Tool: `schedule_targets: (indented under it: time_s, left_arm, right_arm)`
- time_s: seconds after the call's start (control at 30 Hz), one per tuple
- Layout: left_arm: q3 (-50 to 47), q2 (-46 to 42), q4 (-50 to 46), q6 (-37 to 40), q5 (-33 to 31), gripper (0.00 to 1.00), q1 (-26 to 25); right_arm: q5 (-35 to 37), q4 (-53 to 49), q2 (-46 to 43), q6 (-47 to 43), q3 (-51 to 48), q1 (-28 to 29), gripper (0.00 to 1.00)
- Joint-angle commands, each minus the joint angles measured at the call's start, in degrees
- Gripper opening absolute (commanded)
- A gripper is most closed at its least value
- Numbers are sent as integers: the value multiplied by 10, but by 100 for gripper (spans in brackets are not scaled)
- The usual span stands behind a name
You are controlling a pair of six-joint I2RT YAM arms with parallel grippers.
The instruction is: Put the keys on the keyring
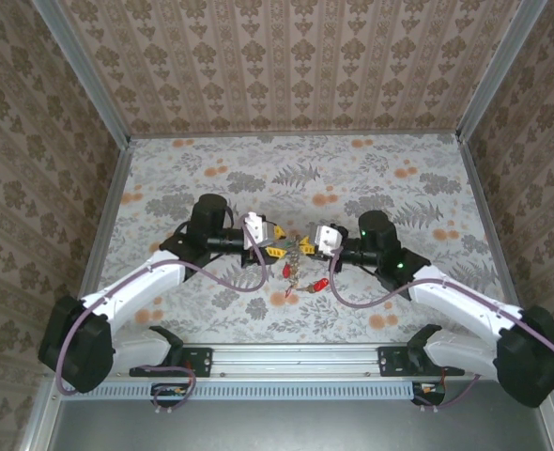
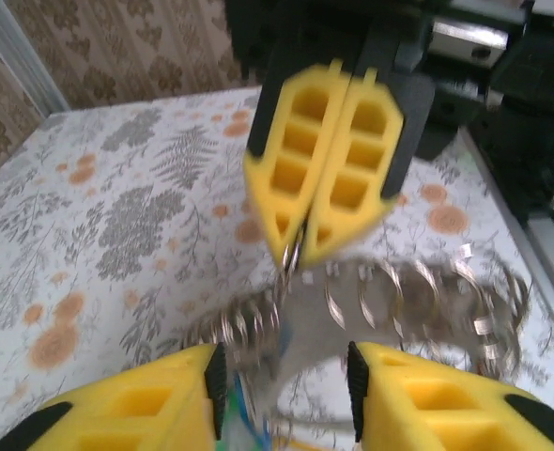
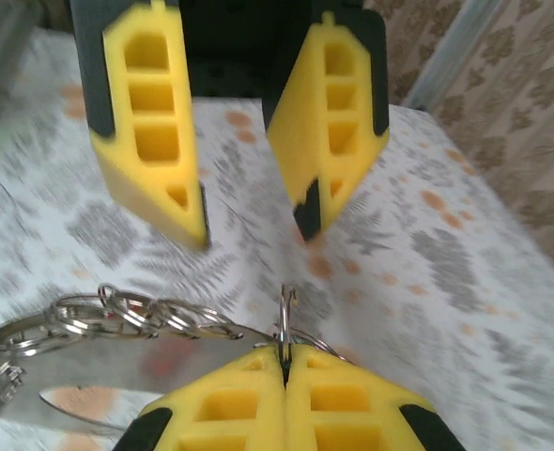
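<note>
Keys (image 1: 320, 284): three red; keyring (image 3: 284, 318): one

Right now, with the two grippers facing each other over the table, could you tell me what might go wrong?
The right gripper pinches the thin silver metal ring only at its fingertips, so it might twist or slip out. The open left gripper holds nothing, so the chain of linked metal rings trailing from that ring could swing and tug it loose.
</note>
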Motion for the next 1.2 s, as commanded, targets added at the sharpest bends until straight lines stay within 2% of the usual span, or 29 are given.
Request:
schedule_targets:
  time_s: [0.0,0.03,0.1,0.23,0.3,0.47,0.57,0.63,0.7,0.83,0.9,1.0,1.17]
  left_arm:
    - [40,-24,-94,10,-45,48,5]
    - [44,-25,-105,5,-48,52,7]
    - [51,-25,-119,-13,-48,100,8]
    - [68,4,-110,-122,-103,100,7]
    - [82,26,-131,-116,-80,100,0]
    - [97,75,-137,-103,-85,100,-43]
    - [132,135,-149,-127,-92,98,-62]
    - [166,181,-185,-137,-110,91,-84]
    - [207,225,-233,-136,-170,78,-115]
    - [219,277,-263,-87,-224,82,-172]
    - [227,298,-268,-82,-238,79,-185]
    - [274,340,-316,-100,-285,70,-202]
    - [331,381,-378,-216,-382,70,-244]
  right_arm:
    - [110,-88,-48,-153,16,1,0]
    - [128,-99,-56,-177,17,0,0]
    - [161,-118,-70,-220,21,1,0]
    - [197,-131,-87,-259,21,-3,0]
    - [204,-135,-92,-262,24,-11,0]
    - [218,-126,-95,-246,30,-42,0]
    - [231,-111,-82,-168,46,-74,0]
    - [250,-111,-72,-119,59,-95,0]
    - [262,-107,-65,-61,66,-122,0]
    - [227,-50,-59,69,53,-179,0]
    - [218,-41,-48,133,54,-203,0]
    - [255,-40,-37,202,59,-218,0]
    - [331,-80,-18,318,90,-224,0]
